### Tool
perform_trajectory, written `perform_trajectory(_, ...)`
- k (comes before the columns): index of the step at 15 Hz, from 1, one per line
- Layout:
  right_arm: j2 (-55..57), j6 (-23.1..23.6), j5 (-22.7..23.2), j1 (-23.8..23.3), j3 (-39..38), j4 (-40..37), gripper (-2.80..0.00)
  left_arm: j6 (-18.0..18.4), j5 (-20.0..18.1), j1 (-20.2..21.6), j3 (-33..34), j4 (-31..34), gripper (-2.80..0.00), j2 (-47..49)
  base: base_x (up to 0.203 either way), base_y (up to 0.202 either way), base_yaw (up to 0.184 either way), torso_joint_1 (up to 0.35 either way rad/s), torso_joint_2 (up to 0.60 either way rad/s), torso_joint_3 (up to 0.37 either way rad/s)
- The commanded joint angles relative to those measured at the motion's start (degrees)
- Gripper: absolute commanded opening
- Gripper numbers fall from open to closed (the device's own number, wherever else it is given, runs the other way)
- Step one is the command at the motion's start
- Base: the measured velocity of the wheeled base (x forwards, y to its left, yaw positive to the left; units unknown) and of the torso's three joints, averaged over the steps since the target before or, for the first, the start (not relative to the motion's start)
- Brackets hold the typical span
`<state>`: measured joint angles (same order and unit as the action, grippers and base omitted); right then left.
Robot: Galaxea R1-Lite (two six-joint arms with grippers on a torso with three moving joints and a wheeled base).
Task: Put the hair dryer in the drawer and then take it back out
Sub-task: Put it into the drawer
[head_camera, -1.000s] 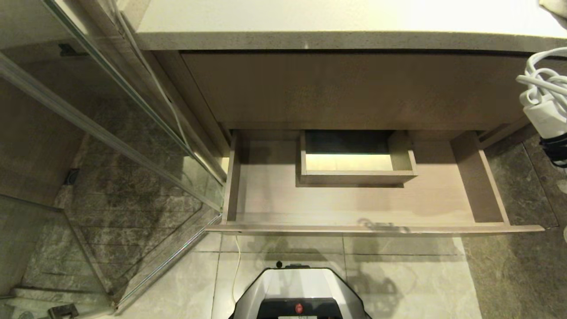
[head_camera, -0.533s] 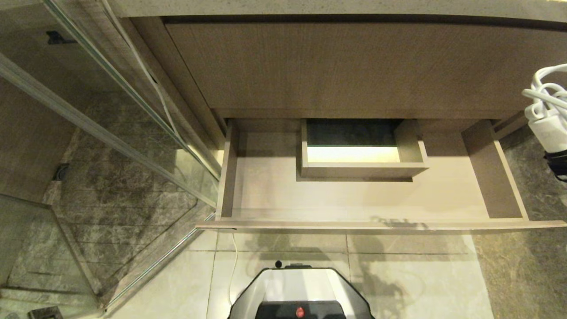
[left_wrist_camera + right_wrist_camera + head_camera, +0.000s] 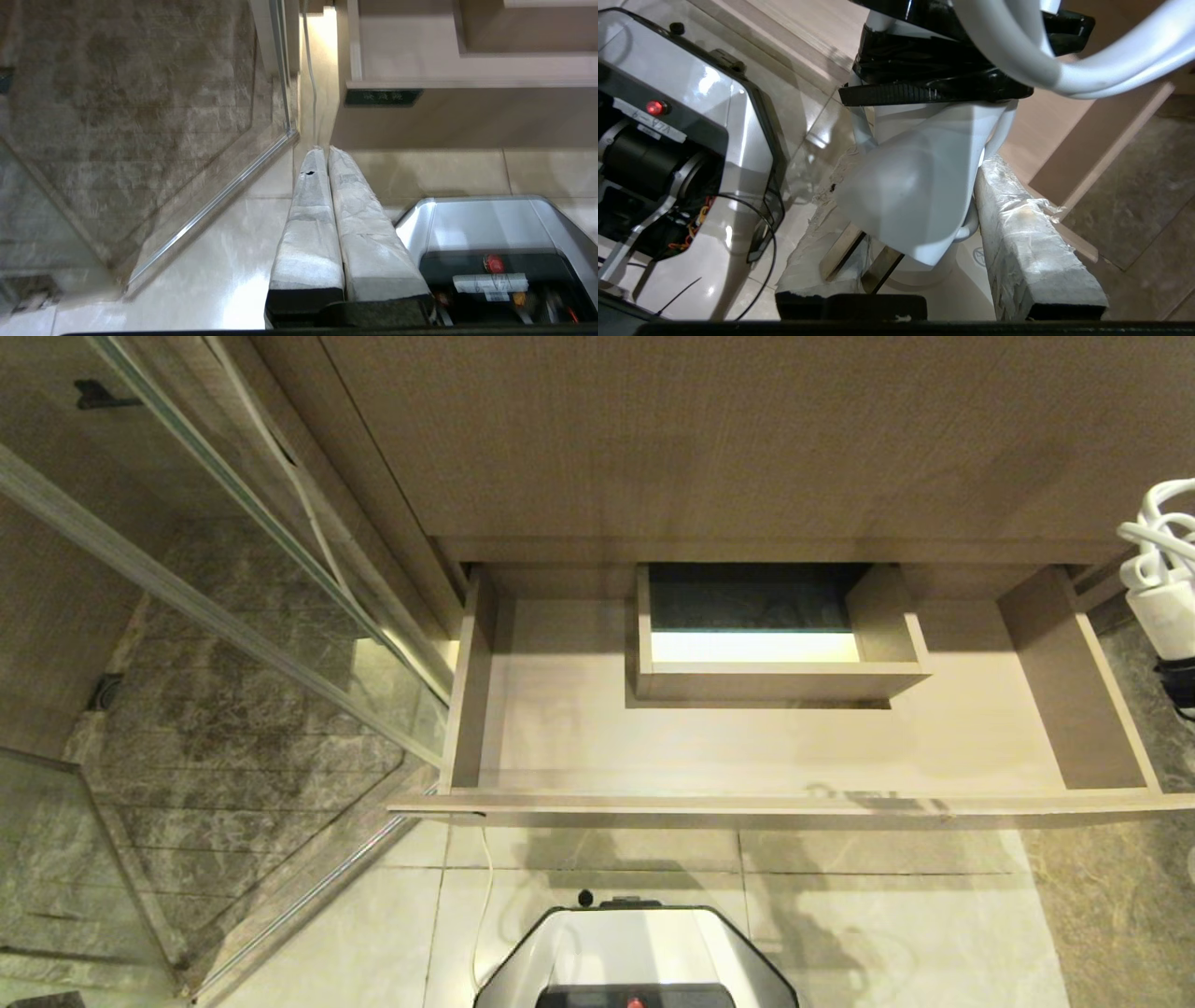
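The drawer [image 3: 560, 728] stands pulled open below me, its light wood floor bare. At the far right edge of the head view hangs the white hair dryer [image 3: 1159, 607], showing its plug, looped cord and dark strap, just beyond the drawer's right side. In the right wrist view my right gripper [image 3: 915, 163] is shut on the hair dryer [image 3: 943, 280]; the plug [image 3: 910, 196] dangles between the fingers [image 3: 1031, 233]. My left gripper [image 3: 325, 151] is shut and empty, high above the floor, out of the head view.
A boxed notch [image 3: 878, 625] sits at the drawer's back middle. A taller wood panel [image 3: 747, 439] rises above it. The glass shower partition [image 3: 233, 569] runs along the left, with a thin white cable [image 3: 308, 513] beside the cabinet. My base [image 3: 635, 952] is in front.
The whole head view has shifted: the camera sank closer, the countertop left the top of the picture and the drawer looks larger. The hair dryer stays at the right edge in the right gripper.
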<state>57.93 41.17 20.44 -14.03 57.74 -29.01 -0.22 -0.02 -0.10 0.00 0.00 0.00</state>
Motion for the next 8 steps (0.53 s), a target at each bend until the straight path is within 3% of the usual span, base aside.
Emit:
perform_trajectory(1, 0.19, 0.04, 0.1, -0.66, -0.91, 0.7, -2.8, -0.04, -0.06, 0.01, 0.04, -0.09, -2.8, 0.0, 0.0, 0.0, 0.0, -0.014, 0.35, 0.276)
perform_trajectory(8, 2.1, -0.04, 0.12, -4.25, -1.67, 1.15, -2.8, -0.04, -0.06, 0.01, 0.0, -0.09, -2.8, 0.0, 0.0, 0.0, 0.0, -0.048, 0.39, 0.332)
